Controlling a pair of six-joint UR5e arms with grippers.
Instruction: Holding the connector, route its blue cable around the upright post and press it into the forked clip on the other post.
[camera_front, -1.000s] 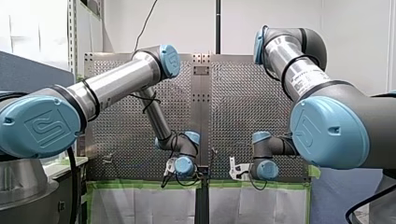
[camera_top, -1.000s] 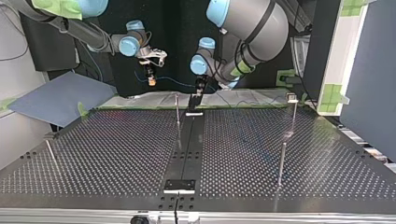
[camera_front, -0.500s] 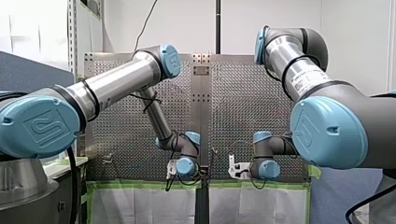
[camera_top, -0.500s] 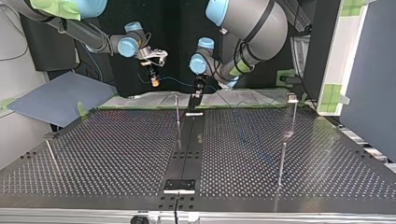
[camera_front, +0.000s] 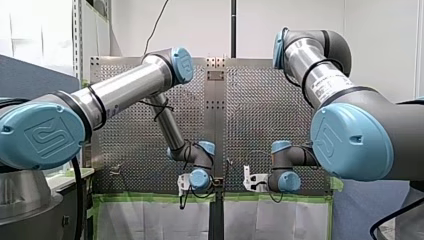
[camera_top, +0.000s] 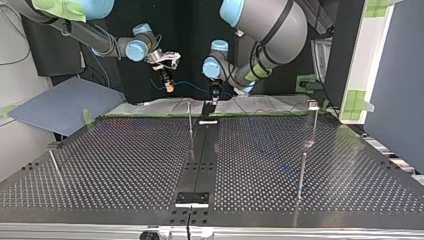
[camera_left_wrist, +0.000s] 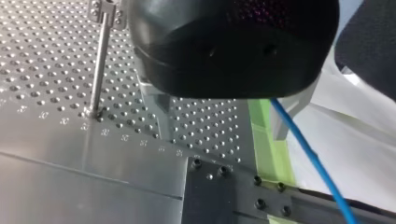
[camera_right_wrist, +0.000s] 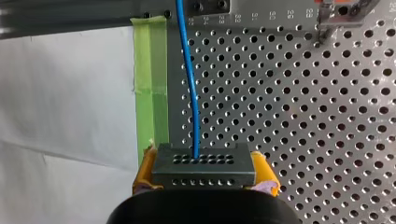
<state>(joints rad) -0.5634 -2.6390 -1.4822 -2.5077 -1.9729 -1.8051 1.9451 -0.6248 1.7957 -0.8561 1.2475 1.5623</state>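
While the yellow pads (camera_right_wrist: 145, 169) of my right gripper (camera_right_wrist: 204, 170) clamp it, the grey, hole-studded rectangular connector (camera_right_wrist: 204, 163) hangs left of the top view's upper middle. Its smooth blue cable (camera_right_wrist: 189, 74) runs ahead over the perforated metal panel (camera_right_wrist: 327, 116). Whether my left gripper (camera_top: 213, 94) is wide or narrow, I cannot tell.
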